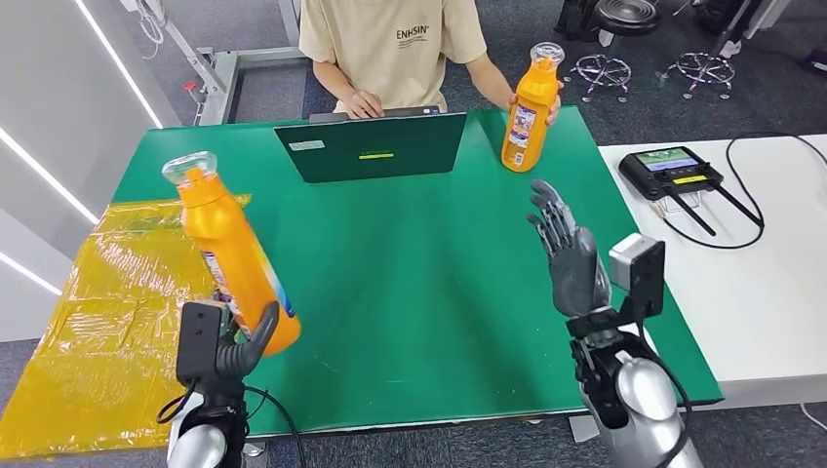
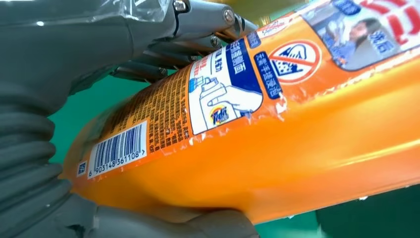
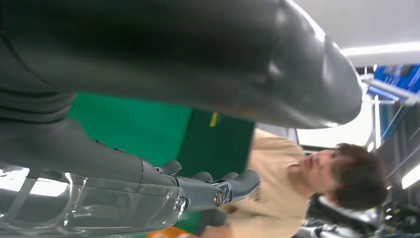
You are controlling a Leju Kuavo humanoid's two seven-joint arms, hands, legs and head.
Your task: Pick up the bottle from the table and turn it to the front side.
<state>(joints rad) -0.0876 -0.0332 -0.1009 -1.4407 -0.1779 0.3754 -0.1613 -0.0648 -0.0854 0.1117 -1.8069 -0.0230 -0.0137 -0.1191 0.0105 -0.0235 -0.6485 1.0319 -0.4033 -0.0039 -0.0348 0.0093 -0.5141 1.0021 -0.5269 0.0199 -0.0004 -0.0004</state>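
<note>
Gripping the glossy orange bottle (image 1: 234,258) (apparently tilted), left hand (image 1: 234,346); right hand (image 1: 566,253) fingers spread.

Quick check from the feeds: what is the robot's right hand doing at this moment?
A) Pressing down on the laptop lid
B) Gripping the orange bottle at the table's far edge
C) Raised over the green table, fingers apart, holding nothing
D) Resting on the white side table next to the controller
C: the right hand is up over the green table with fingers spread and nothing in it, while the left hand grips the orange bottle.
</note>
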